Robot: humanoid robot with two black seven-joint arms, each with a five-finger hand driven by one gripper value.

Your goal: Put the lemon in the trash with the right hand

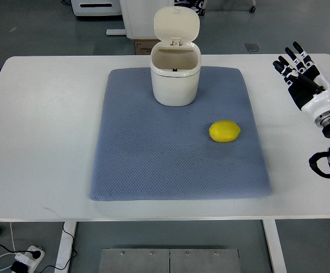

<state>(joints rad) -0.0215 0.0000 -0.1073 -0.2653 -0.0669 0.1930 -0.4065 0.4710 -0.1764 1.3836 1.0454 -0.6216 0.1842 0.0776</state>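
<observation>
A yellow lemon (224, 131) lies on the blue-grey mat (153, 165), right of its middle. Behind it, at the mat's far edge, stands a cream trash bin (175, 79) with its lid flipped up and its mouth open. My right hand (299, 71) hovers over the table's right side, well to the right of the lemon and off the mat. Its black fingers (289, 58) are stretched out and hold nothing. The left arm does not show.
The mat lies on a white table (40, 142). A cardboard box (145, 45) and white furniture stand on the floor beyond the far edge. A power strip (25, 259) with cables lies on the floor at the lower left.
</observation>
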